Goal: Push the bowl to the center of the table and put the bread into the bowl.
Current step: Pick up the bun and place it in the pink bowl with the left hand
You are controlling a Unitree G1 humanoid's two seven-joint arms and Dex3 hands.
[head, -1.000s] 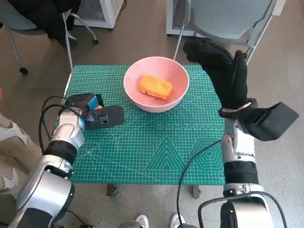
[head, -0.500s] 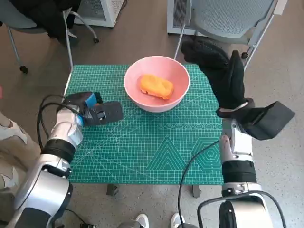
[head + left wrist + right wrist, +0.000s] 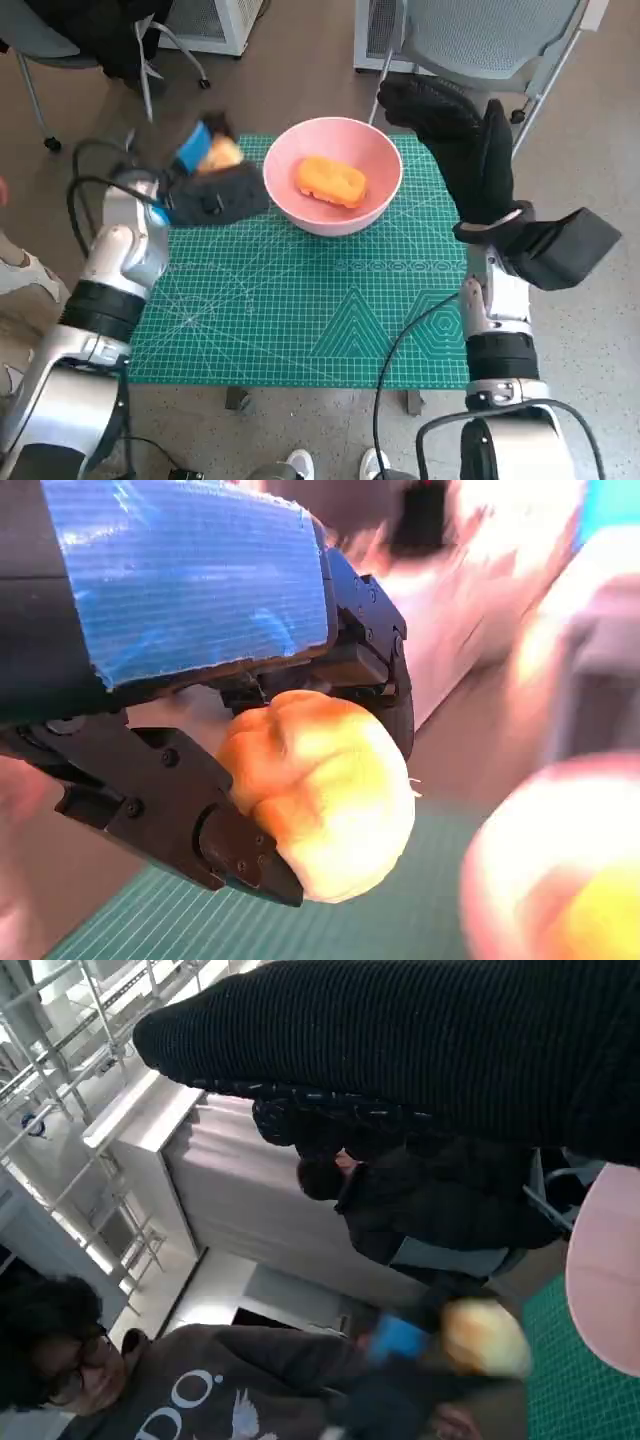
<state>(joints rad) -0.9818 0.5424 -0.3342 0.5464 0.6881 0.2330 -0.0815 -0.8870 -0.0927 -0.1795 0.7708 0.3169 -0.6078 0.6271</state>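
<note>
One bread roll (image 3: 318, 795) gripped in left hand (image 3: 205, 190) near table's (image 3: 300, 320) far left corner, just beside bowl (image 3: 333, 176) to its right; right hand (image 3: 470, 150) spread, holding nothing, by far right corner.

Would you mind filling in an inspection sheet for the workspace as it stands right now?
Surface: green cutting mat covering the small table.
Job's things: pink bowl at the mat's far middle, an orange piece inside; bread roll held off the mat beside the bowl.
Clutter: nothing seen.
Hands: left hand grips the roll; right hand raised beside the bowl, holding nothing.
Cables: black cables at the left forearm and across the mat's near right corner.
Surroundings: chairs beyond the table; a person nearby.
</note>
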